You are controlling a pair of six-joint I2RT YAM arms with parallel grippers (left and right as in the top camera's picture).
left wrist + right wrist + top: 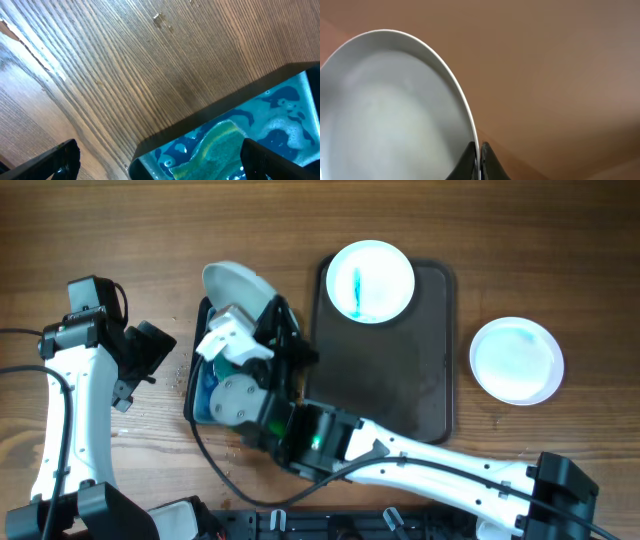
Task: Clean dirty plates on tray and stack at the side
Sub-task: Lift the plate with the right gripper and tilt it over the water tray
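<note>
The right end effector is clamped on the rim of a white plate. It holds the plate tilted on edge by the blue basin, just left of the tray, probably for washing or draining. The left end effector, farther left of the tray, hangs with its fingers apart and empty above the table, while a blue-streaked plate sits on the tray and a third plate lies on the table right of it.

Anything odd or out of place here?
One plate is tilted steeply over the basin, pinched at its rim by the right gripper. Small crumbs lie on the table beside the basin.
</note>
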